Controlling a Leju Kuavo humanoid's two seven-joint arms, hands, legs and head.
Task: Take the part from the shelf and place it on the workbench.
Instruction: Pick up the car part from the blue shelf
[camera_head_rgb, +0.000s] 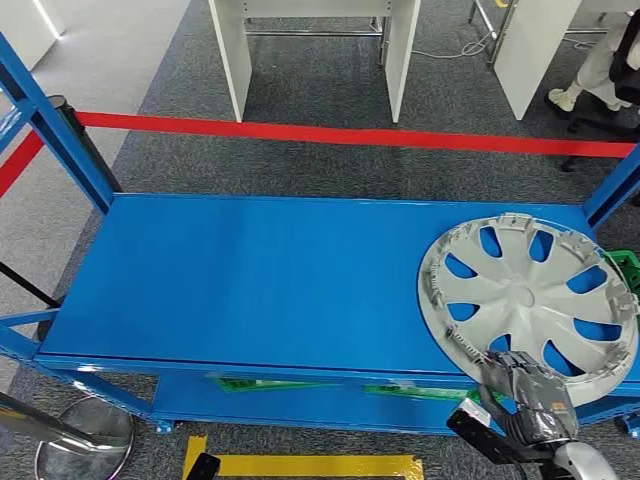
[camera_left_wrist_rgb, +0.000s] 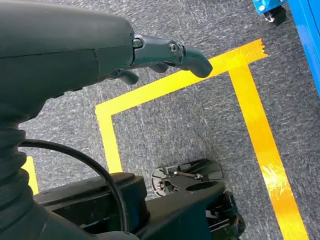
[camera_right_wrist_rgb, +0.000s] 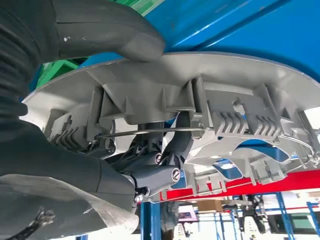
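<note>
Nearest, at the lower right of the head view: right hand (camera_head_rgb: 532, 392) gripping the near rim of the silver wheel cover (camera_head_rgb: 528, 300); in the right wrist view, thumb (camera_right_wrist_rgb: 109, 30) pressed on one face of the cover (camera_right_wrist_rgb: 226, 95) and dark fingers (camera_right_wrist_rgb: 166, 165) curled under the ribbed rim on the other face — a firm hold. Left hand (camera_left_wrist_rgb: 166, 52) hanging low over grey carpet and yellow floor tape (camera_left_wrist_rgb: 260, 135), holding nothing, fingers stretched out and slightly spread. On the floor in the head view, a strip of yellow tape (camera_head_rgb: 302, 466) just in front of the blue shelf (camera_head_rgb: 249, 280); a round metal stand base (camera_head_rgb: 83, 435) at near left. Wheel cover lying flat, inner side up, at the right end of the top blue deck, its near edge overhanging the front lip; something green (camera_head_rgb: 625, 270) peeking out just beyond its right edge. Farther back, a red barrier tape (camera_head_rgb: 355, 134) stretched across; beyond that, white furniture legs (camera_head_rgb: 234, 55) on the carpet, and at far right a person's foot (camera_head_rgb: 562, 99).
</note>
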